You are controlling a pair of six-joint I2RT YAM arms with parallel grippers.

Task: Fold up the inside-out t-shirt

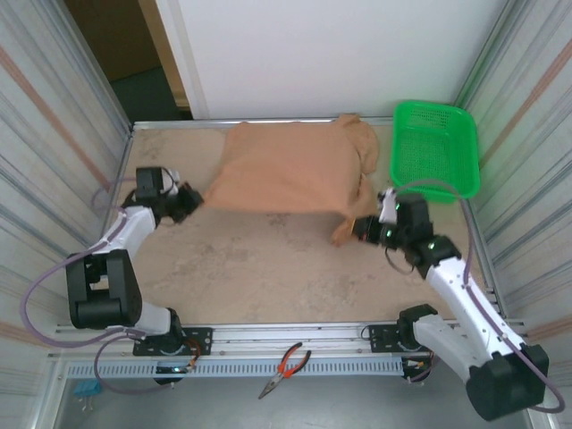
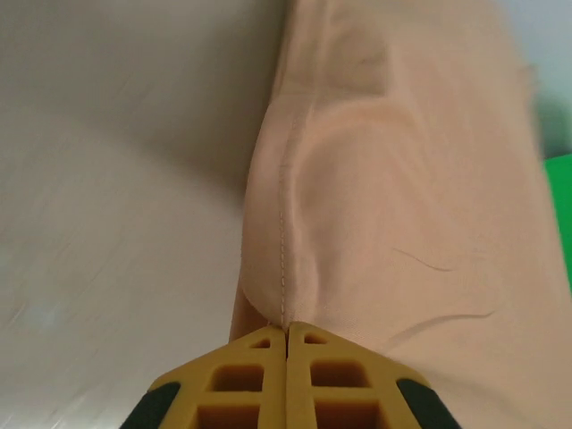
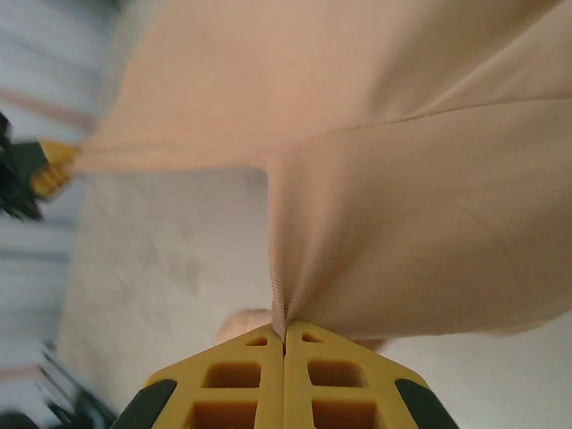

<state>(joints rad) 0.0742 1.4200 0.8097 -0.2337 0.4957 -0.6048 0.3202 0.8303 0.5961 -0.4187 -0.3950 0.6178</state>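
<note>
The tan inside-out t-shirt (image 1: 286, 170) is stretched across the back half of the table, held taut between both arms. My left gripper (image 1: 195, 201) is shut on its near-left corner; in the left wrist view the yellow jaws (image 2: 286, 329) pinch the fabric at a stitched seam (image 2: 282, 232). My right gripper (image 1: 357, 228) is shut on the near-right corner, where a fold of cloth (image 3: 375, 241) runs into the closed jaws (image 3: 284, 331). A bunched part of the shirt (image 1: 362, 143) lies toward the back right, and a small flap (image 1: 341, 234) hangs below the right gripper.
A green plastic basket (image 1: 435, 147) stands at the back right, close to the shirt's bunched end. Red-handled pliers (image 1: 286, 368) lie on the rail in front of the arm bases. Striped curtain-like walls (image 1: 63, 134) enclose the sandy table (image 1: 268, 268) on both sides.
</note>
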